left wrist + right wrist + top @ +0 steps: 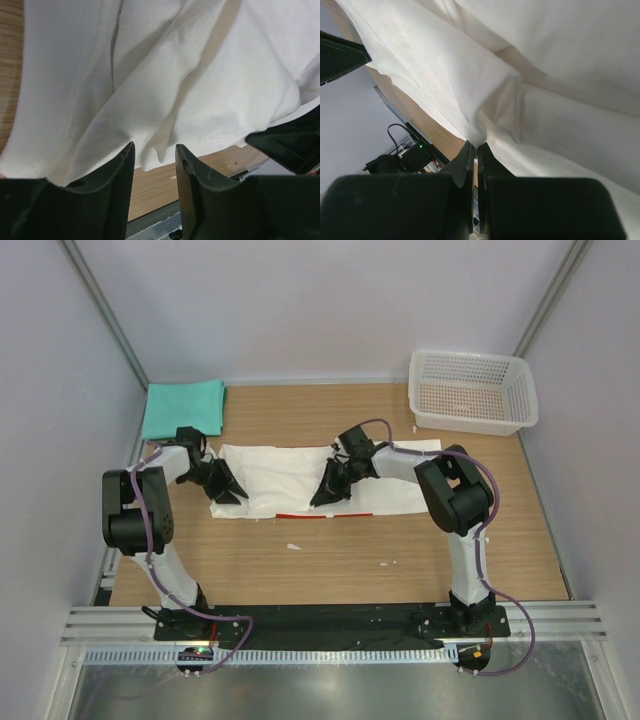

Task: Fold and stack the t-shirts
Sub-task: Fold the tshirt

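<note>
The white t-shirt lies folded into a long strip across the middle of the table, with a thin red edge of its print showing along the front. The teal t-shirt sits folded at the back left corner. My left gripper is at the strip's left end. In the left wrist view its jaws stand apart, with a small flap of white cloth hanging just past the tips and not pinched. My right gripper is at the strip's front middle, shut on a raised fold of the white cloth.
A white mesh basket stands at the back right corner. Small white scraps lie on the wood in front of the shirt. Grey walls close in the left, right and back. A metal rail runs along the near edge.
</note>
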{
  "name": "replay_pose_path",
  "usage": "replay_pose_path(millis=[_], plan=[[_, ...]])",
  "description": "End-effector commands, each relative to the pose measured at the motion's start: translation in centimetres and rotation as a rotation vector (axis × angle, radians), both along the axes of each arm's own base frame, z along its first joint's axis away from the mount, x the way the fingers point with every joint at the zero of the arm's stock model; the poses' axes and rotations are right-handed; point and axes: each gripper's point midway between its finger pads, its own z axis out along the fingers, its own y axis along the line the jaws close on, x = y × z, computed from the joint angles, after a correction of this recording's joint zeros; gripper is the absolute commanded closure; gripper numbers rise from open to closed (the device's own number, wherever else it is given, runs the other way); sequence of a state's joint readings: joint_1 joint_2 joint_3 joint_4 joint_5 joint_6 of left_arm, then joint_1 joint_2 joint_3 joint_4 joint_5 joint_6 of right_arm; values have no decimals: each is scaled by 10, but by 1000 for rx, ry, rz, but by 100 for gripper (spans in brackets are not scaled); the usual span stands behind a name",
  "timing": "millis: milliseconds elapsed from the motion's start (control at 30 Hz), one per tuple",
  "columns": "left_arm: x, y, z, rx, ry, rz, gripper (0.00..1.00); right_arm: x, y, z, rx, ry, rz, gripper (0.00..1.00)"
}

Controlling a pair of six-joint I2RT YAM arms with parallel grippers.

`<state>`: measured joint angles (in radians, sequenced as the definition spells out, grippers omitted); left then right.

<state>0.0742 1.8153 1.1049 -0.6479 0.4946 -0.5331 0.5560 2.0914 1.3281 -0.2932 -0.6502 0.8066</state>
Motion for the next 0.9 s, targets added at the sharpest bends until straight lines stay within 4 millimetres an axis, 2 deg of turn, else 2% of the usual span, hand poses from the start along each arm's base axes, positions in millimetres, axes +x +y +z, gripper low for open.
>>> replay_pose_path(millis=[0,100,200,267,467,567,600,700,867], plan=[[2,-4,14,-22,-62,-19,58,10,8,21,46,-66,28,99],[1,-8,17,-44,-100,-30,49,11,9,21,46,-70,37,99],[5,-17,18,-108,-113,-41,49,12,10,20,52,-69,39,99],[7,-20,11,-133,-97,-37,49,12,11,21,55,-66,39,99],[19,-26,8,-183,-89,-33,64,18,14,23,59,-76,39,99],[24,-26,14,-184,-95,-31,96,20,15,24,60,-75,37,99],[25,-24,15,-167,-101,-30,100,20,15,24,59,-78,38,99],[27,-13,21,-94,-98,-8,100,21,12,23,48,-80,38,99],[26,-9,32,-67,-97,15,100,18,3,21,32,-74,39,99]])
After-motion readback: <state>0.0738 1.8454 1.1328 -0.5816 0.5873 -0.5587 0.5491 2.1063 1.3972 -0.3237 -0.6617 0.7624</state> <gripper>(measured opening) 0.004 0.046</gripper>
